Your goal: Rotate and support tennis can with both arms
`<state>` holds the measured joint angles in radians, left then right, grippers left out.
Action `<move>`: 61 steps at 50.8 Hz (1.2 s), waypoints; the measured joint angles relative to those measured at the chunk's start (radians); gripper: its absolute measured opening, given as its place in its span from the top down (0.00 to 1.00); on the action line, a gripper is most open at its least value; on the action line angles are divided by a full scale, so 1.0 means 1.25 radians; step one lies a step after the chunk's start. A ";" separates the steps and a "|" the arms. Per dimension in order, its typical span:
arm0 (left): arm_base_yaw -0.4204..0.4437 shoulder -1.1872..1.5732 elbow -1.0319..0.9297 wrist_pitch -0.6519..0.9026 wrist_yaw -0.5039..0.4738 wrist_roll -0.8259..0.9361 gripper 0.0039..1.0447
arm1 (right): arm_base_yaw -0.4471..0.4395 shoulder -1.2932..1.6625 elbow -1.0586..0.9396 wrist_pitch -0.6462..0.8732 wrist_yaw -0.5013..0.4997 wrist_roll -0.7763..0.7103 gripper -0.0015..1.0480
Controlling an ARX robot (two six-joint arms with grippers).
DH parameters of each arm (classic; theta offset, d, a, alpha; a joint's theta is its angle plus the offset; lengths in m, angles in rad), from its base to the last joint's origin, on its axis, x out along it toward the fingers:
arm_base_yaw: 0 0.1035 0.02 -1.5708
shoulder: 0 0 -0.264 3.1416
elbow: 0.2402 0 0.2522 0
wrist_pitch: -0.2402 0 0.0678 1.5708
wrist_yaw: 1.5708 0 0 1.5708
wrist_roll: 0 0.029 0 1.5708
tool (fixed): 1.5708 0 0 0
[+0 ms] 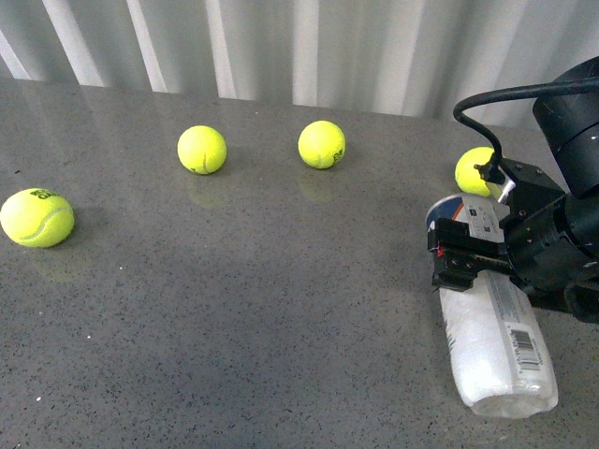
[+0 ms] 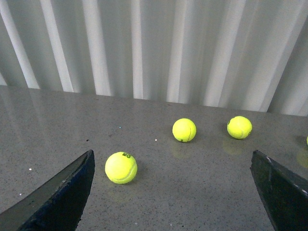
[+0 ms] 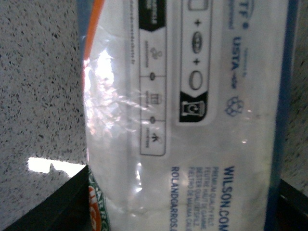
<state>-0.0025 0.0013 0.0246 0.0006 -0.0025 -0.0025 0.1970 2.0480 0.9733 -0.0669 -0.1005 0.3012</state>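
The tennis can (image 1: 496, 351), a clear dented tube with a white label and a barcode, lies on the grey table at the right, one end towards the front edge. My right gripper (image 1: 465, 264) is shut across its middle. In the right wrist view the can (image 3: 192, 120) fills the frame between the dark jaws, its white Wilson label and an orange strip showing. My left gripper (image 2: 173, 192) is open and empty above the table, with black fingers (image 2: 67, 192) at both lower corners. The left arm is out of the front view.
Several yellow tennis balls lie on the grey speckled table (image 1: 234, 309): one at far left (image 1: 36, 217), two at the back (image 1: 202, 150) (image 1: 322, 144), one behind the right arm (image 1: 475, 171). A ball (image 2: 121, 167) lies just ahead of the left gripper. A white corrugated wall stands behind.
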 joint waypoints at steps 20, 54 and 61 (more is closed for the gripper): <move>0.000 0.000 0.000 0.000 0.000 0.000 0.06 | 0.145 -0.110 0.107 0.038 -0.031 -0.621 0.67; 0.000 0.000 0.000 0.000 0.000 0.000 0.06 | 0.244 0.134 0.311 -0.015 -0.040 -0.998 0.91; 0.000 0.000 0.000 0.000 0.000 0.000 0.06 | 0.261 0.158 0.297 0.006 -0.034 -1.018 0.86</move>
<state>-0.0025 0.0013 0.0246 0.0006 -0.0021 -0.0025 0.5228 2.2459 1.3449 -0.0589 -0.1436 -0.9710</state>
